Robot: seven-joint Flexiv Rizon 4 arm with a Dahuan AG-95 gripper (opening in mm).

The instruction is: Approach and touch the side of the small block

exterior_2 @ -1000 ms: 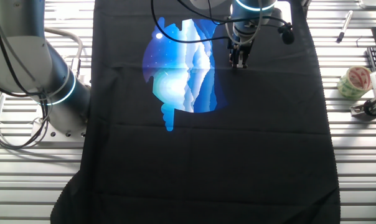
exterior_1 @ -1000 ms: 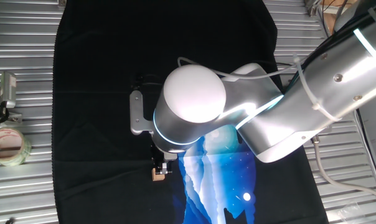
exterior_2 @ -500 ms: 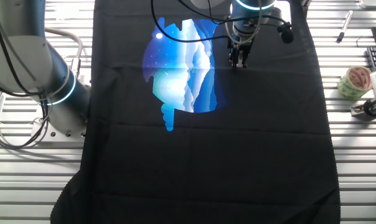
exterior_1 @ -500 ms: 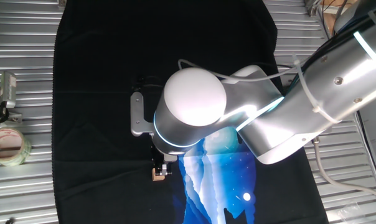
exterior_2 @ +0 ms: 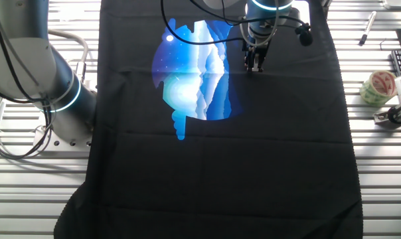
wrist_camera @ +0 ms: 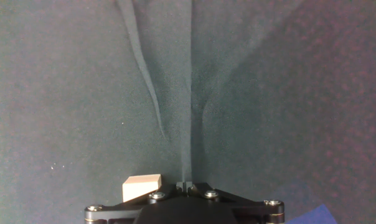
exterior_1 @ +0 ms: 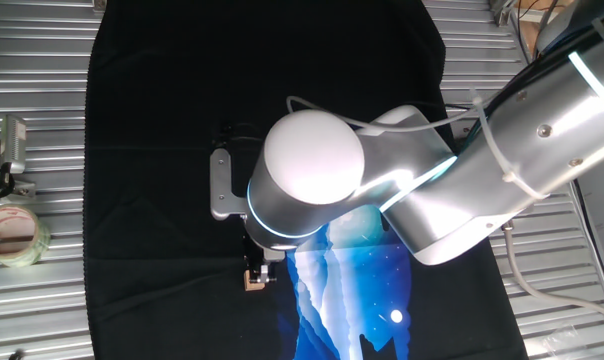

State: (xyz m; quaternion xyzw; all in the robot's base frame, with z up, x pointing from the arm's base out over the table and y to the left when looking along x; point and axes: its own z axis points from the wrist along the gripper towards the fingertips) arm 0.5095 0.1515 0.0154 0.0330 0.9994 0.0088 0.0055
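One fixed view looks steeply down from above the arm [exterior_1: 502, 160]. The other fixed view faces it from the opposite side. Both share the black cloth [exterior_2: 220, 166]. The hand view sits close, looking down onto the cloth.

We list: a black cloth [exterior_2: 220, 166] with a blue-and-white scenic print [exterior_2: 194, 70], spread over a ribbed metal surface [exterior_1: 42, 120]; a roll of clear tape [exterior_1: 12, 235] off the cloth; beside it a small metal item [exterior_1: 10, 150], possibly a clip; a pen [exterior_2: 366, 28].
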